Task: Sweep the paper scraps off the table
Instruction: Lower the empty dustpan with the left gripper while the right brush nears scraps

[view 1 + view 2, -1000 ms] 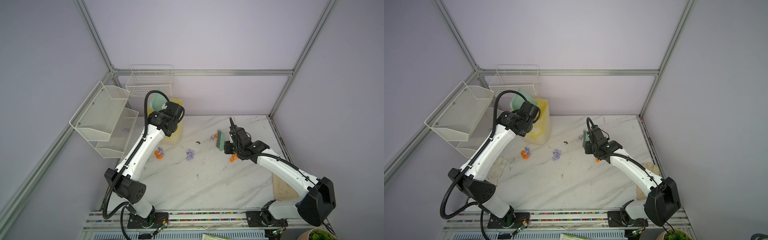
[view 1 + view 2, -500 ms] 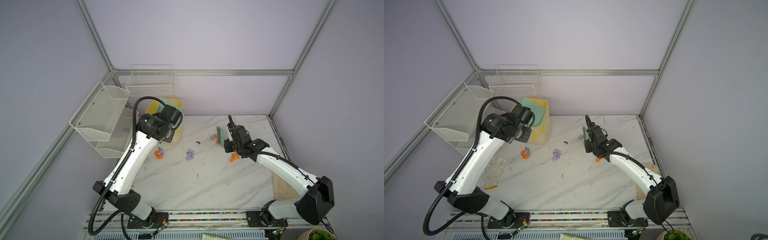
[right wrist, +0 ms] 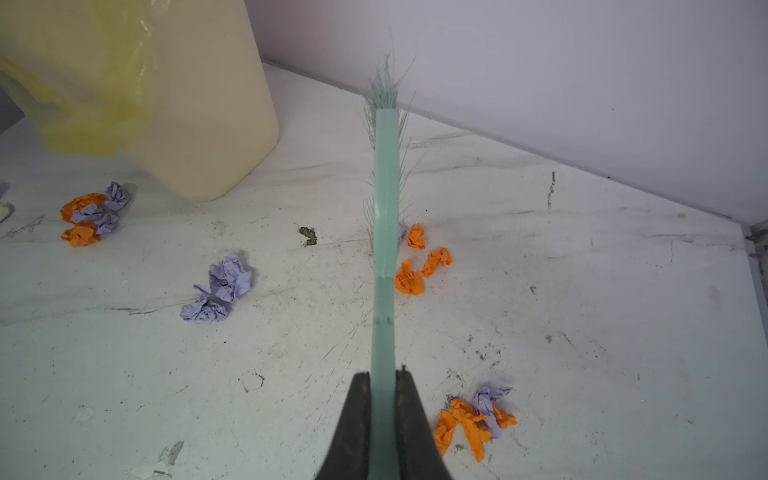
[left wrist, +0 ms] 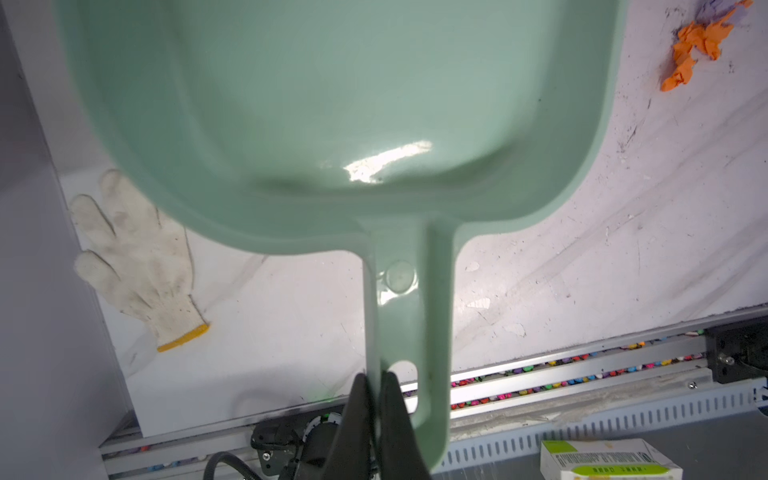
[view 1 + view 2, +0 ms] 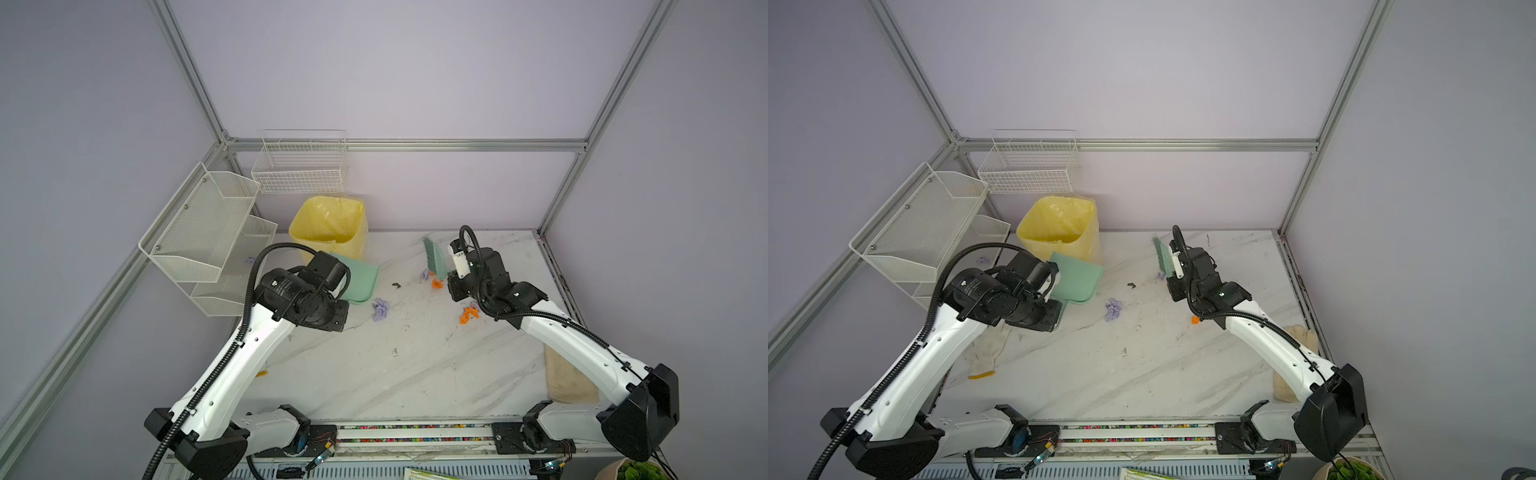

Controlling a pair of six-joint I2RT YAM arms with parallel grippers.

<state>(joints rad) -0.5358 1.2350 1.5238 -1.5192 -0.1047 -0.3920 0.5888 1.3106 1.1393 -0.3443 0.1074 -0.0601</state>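
Orange and lilac paper scraps lie on the white marbled table [image 5: 395, 374]. A lilac wad [image 5: 380, 309] [image 5: 1113, 309] lies mid-table, with orange wads [image 5: 469, 313] [image 5: 436, 284] beside the right arm. The right wrist view shows several clusters [image 3: 93, 216] [image 3: 220, 291] [image 3: 419, 266] [image 3: 478, 419]. My left gripper [image 4: 376, 382] is shut on the handle of the green dustpan [image 5: 357, 278] [image 4: 332, 104]. The pan is empty and held in front of the bin. My right gripper [image 3: 382, 378] is shut on the green brush [image 5: 434, 259] [image 3: 384, 208], whose bristles point to the back wall.
A yellow-lined bin [image 5: 328, 226] [image 3: 187, 104] stands at the back left. White mesh shelves [image 5: 203, 232] hang on the left wall. A white glove [image 5: 984, 353] [image 4: 137, 257] lies at the table's left edge, another glove [image 5: 1302, 334] at the right edge.
The left arm has swung the dustpan off the bin's top and lowered it in front of the bin. The right arm has carried the brush slightly towards the back wall.
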